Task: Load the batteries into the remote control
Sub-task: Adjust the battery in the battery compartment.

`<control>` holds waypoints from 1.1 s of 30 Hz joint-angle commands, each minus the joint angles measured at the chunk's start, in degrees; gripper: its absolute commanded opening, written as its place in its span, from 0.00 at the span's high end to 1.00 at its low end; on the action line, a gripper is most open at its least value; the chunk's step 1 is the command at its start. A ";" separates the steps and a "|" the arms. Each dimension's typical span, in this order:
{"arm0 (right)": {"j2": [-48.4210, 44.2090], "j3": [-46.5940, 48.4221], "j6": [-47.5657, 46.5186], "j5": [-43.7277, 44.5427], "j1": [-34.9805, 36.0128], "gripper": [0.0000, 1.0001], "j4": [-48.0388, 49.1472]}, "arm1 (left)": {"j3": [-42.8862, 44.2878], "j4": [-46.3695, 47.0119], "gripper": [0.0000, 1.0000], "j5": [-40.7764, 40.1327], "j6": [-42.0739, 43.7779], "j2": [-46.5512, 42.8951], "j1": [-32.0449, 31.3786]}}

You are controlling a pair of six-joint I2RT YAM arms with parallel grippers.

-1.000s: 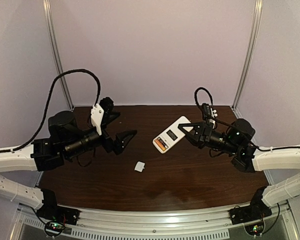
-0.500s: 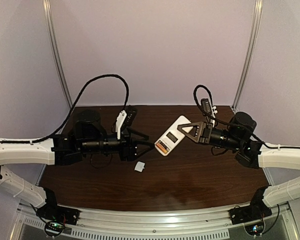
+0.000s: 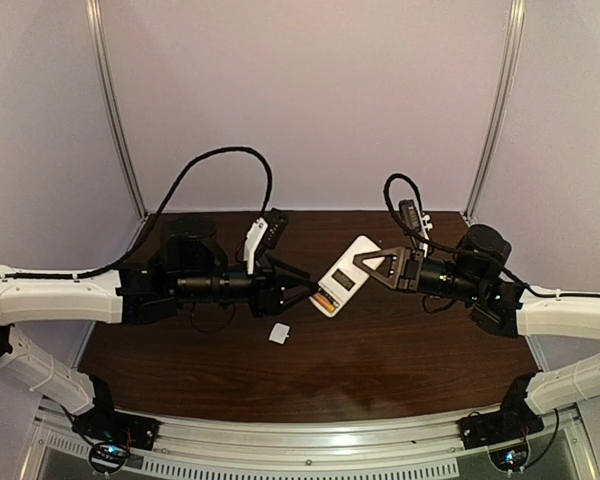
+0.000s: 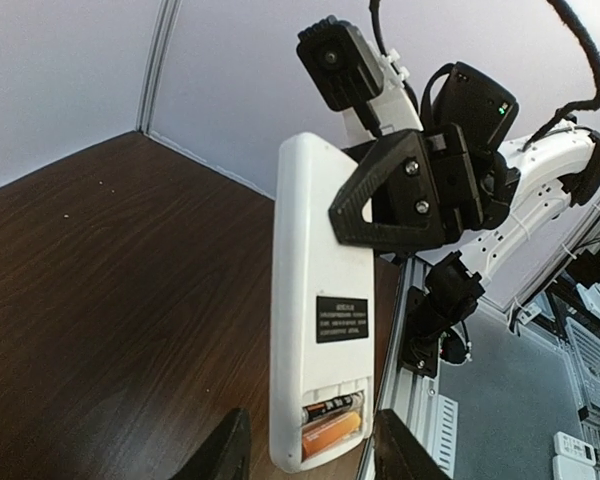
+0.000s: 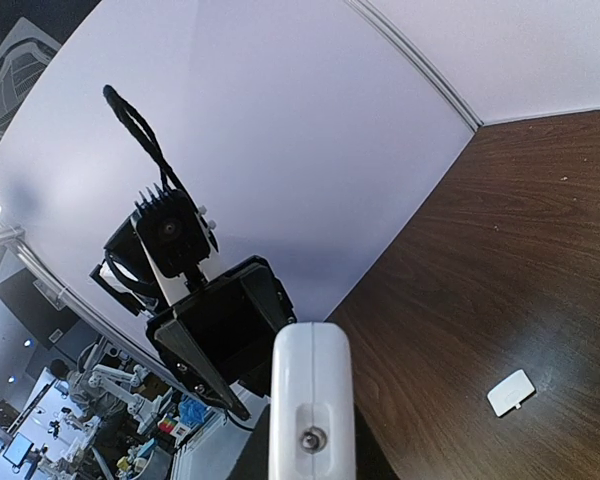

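Observation:
The white remote control [image 3: 342,277] hangs tilted above the table, my right gripper [image 3: 365,260] shut on its upper end. In the left wrist view its labelled back [image 4: 315,300] faces the camera, with the recess uncovered. Two batteries lie in that recess, a dark one [image 4: 332,407] above an orange one [image 4: 330,432]. My left gripper [image 3: 315,292] straddles the remote's lower end; a narrow gap shows beside each finger [image 4: 228,450], so its jaws read as open. From the right wrist view I see only the remote's end face [image 5: 310,400].
A small white square cover piece [image 3: 279,333] lies on the dark wooden table [image 3: 380,360], below and left of the remote, and also shows in the right wrist view [image 5: 510,392]. Purple walls with metal posts [image 3: 115,110] close the back.
My left arm has swung right from the table's left side to the remote, and its jaws have narrowed around the remote's lower end. The right gripper kept its hold, shifting slightly.

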 commanded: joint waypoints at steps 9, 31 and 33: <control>-0.98 1.66 -0.50 -1.27 0.53 1.00 1.55 | 2.58 -3.30 0.64 3.38 2.81 1.98 0.45; -0.01 1.25 2.15 -1.93 0.61 1.00 4.98 | 4.11 -7.42 0.83 1.06 5.78 3.99 0.45; -0.02 1.23 2.02 -1.81 0.61 1.00 4.77 | 3.88 -6.81 0.78 2.84 6.10 4.14 0.44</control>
